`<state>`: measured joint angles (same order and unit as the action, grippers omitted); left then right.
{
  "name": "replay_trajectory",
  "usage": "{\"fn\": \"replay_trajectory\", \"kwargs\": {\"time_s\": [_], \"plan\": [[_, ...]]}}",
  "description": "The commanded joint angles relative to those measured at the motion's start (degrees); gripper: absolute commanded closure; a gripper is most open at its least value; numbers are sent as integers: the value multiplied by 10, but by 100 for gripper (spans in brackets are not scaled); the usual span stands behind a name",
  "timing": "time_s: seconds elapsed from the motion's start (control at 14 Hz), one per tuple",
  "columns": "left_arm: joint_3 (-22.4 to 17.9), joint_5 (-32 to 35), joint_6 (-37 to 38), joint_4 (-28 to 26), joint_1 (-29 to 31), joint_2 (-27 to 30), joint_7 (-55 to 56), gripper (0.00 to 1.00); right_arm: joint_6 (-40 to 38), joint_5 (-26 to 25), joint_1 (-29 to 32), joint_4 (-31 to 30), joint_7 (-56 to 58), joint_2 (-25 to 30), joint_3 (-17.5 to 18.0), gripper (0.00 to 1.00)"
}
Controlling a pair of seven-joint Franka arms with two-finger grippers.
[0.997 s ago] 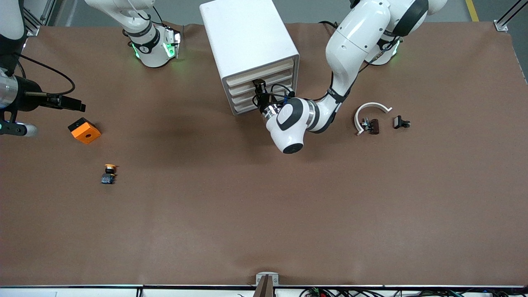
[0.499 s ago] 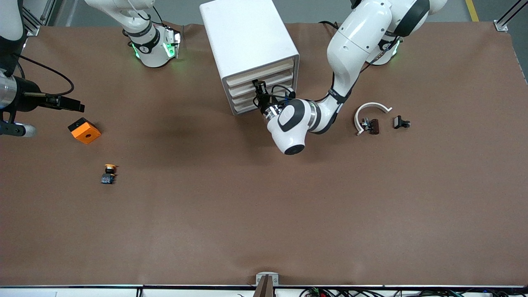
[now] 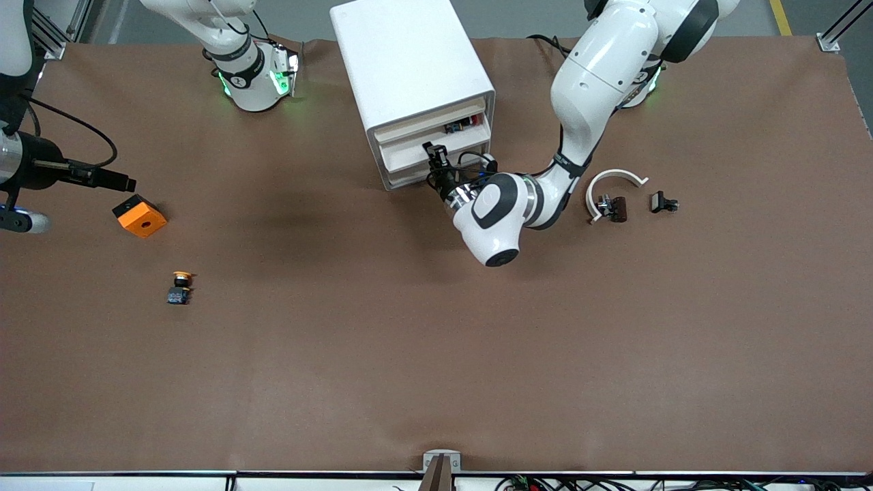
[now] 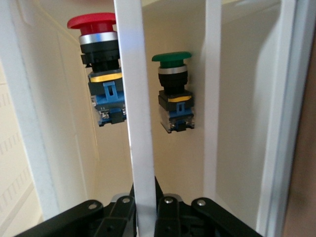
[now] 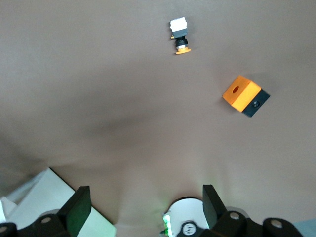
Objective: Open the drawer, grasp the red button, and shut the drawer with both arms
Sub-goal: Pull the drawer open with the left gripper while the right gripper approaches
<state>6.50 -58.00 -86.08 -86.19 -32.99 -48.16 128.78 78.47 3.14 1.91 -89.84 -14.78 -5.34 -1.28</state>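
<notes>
White plastic forms the drawer cabinet [image 3: 412, 82] standing on the brown counter [image 3: 436, 354] between the 2 arms' bases. The left hand [image 3: 436, 155] has its fingers clamped together on the thin white front lip [image 4: 134, 123] of an upper drawer [image 3: 436, 136], which stands partly pulled out. Inside that drawer, the left wrist view shows the red-capped push-button on a black-and-blue base [image 4: 101, 69], with a similar green-capped button [image 4: 174, 91] in the separate drawer below; from the front camera the drawer's contents are only a small glimpse at its opening.

The right hand [image 3: 119, 181] waits with its fingers apart, raised over the counter near the right arm's end, high above an orange cube with a hole [image 3: 139, 215]. A yellow-capped button [image 3: 180, 286] lies nearer the front camera than the cube.

The step in hand looks to be opening the drawer. To do it well, the left arm should likely pull straight along the drawer's slide line, keeping the grip level so the lip does not slip, until the red button is fully exposed for reaching.
</notes>
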Motion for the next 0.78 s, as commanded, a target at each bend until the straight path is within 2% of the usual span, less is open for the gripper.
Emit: {"fn": "replay_trajectory", "kwargs": {"time_s": [0.0, 0.57, 0.64, 0.71], "plan": [[-27, 11, -31, 15, -6, -10, -16, 100, -10, -1, -40, 24, -113, -5, 3, 0], [-36, 12, -32, 38, 26, -11, -26, 100, -5, 1, -133, 32, -396, -16, 3, 0], [-36, 11, -32, 42, 28, -10, -32, 96, -4, -2, -151, 34, -423, -23, 3, 0], [-36, 10, -32, 48, 28, -10, -34, 83, -4, -2, -165, 41, -449, -30, 2, 0]]}}
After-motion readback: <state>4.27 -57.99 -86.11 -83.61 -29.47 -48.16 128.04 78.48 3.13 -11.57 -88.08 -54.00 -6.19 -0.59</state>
